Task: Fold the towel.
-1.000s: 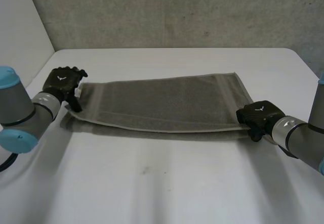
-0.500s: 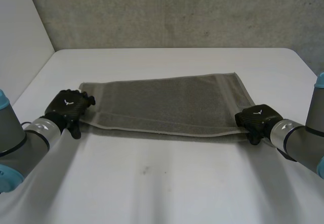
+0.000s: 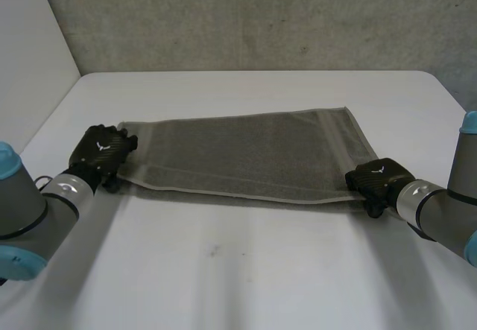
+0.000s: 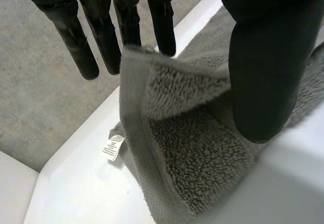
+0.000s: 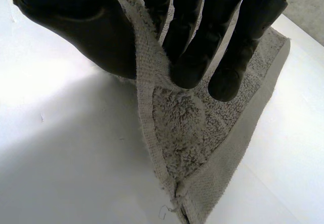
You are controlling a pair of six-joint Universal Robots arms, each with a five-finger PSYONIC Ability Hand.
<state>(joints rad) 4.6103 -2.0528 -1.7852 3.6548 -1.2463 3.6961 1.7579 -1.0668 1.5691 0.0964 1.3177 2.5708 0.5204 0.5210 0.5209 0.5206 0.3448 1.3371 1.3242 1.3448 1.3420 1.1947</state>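
Head view first: nearest the camera, across the lower frame, bare white worktop (image 3: pixel 223 270). A touch further up, both hands are at work, left hand (image 3: pixel 100 156) at middle left and right hand (image 3: pixel 376 177) at middle right, each on a near corner of the towel (image 3: pixel 246 155). The towel lies spread flat across the centre of the frame, long way left to right, with the grey wall (image 3: pixel 261 17) beyond its far edge.

Left wrist view: the corner is pinched, straight fingers (image 4: pixel 126 27) behind the cloth and thumb (image 4: pixel 263 67) pressed on its front, so it is gripping towel. A small white label (image 4: pixel 112 148) lies on the worktop beside the raised corner. Right wrist view, same story: thumb (image 5: pixel 86 27) on one side of the hemmed edge, fingers (image 5: pixel 197 47) curled on the other, cloth clamped between.

How will it handle? Thick looped pile, so soft, limp and light by my reckoning. Expect it to sag in the middle between the two hands when raised and not hold a shape. The pile should bite well against the fingers — hardly slippery, nothing fragile. The best hold is right where they are, on the flat woven border at the corners, which looks firmer than the pile. At the right corner the cloth looks doubled — both layers want catching.
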